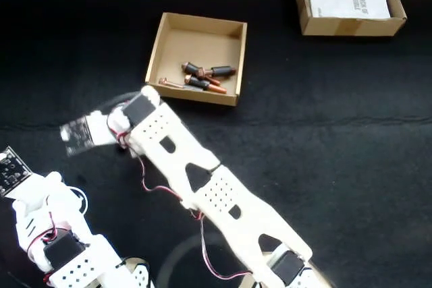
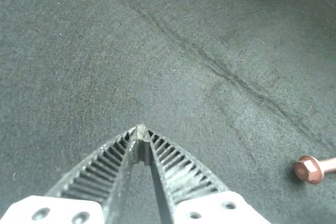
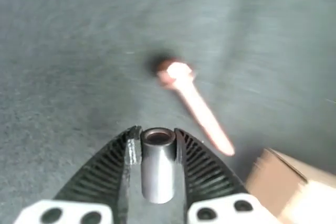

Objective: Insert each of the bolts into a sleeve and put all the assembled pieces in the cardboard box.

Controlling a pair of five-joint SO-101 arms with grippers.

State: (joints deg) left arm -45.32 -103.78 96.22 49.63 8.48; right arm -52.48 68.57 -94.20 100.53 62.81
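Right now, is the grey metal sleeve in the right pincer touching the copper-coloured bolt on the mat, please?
Apart. In the right wrist view the grey metal sleeve is clamped in the right pincer, and black mat shows between it and the copper-coloured bolt.

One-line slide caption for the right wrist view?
Right gripper holds a grey metal sleeve; a copper-coloured bolt lies on the dark felt table ahead, near a cardboard box corner.

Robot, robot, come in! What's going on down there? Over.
Right gripper shut on sleeve. Left gripper shut, empty. Bolt on mat ahead of sleeve, not in yet. Nothing between them.
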